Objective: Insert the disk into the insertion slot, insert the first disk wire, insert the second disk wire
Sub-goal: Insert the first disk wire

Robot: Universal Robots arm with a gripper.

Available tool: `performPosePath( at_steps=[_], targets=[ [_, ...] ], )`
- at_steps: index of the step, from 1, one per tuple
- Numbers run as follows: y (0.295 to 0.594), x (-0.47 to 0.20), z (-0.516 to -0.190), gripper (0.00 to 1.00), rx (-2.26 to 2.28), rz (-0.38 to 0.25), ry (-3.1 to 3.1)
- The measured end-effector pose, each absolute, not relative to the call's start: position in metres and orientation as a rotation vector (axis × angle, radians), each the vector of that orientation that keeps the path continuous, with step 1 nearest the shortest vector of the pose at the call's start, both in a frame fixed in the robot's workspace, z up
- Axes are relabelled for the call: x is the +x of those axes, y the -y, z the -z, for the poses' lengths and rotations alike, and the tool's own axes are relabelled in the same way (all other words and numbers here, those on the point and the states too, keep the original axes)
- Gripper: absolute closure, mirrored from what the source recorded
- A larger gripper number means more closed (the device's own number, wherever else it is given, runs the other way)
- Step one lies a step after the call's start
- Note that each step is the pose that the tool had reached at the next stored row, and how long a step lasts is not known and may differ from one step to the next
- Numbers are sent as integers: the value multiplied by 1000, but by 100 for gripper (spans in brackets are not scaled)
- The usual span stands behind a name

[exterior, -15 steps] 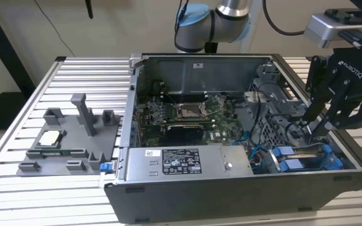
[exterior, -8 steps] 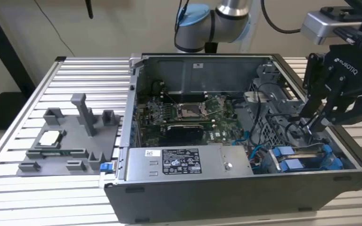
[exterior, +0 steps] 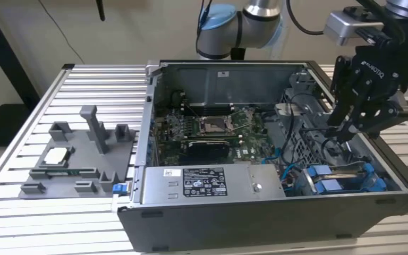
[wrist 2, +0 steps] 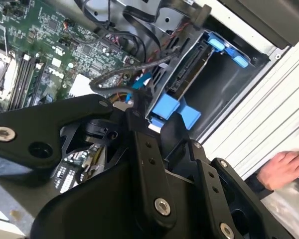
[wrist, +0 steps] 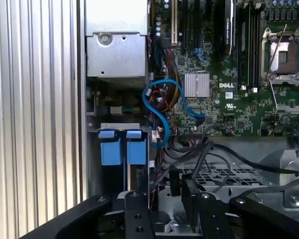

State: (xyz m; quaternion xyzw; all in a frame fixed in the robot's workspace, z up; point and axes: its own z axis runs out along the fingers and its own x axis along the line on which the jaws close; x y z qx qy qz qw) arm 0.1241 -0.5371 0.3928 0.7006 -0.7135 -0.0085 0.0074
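Observation:
The disk sits in its blue carrier inside the insertion slot, a bay of the grey drive cage at the case's corner on the exterior view's right. Its blue tabs stick out of the cage, and two blue tabs stand side by side in the first wrist view. My gripper hangs inside the case just behind the cage, open. In the first wrist view black wires lead to my gripper.
The open computer case lies on a slatted metal table. Inside are the motherboard, a power supply and a looped blue cable. A grey fixture tray lies on the exterior view's left. A person's hand rests beside the case.

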Motion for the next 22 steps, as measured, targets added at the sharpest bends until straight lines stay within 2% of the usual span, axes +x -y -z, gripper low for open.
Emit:
performPosePath(
  at_steps=[11,13,14,19,20,22],
  targets=[
    [537,122,-388,60,2182,57,2236],
    [537,122,-388,62,2182,57,2236],
    [537,122,-388,69,2182,58,2237],
    [537,122,-386,71,2193,83,2247],
    [537,122,-386,78,2197,93,2251],
    [537,122,-386,78,2202,104,2255]
  ],
)
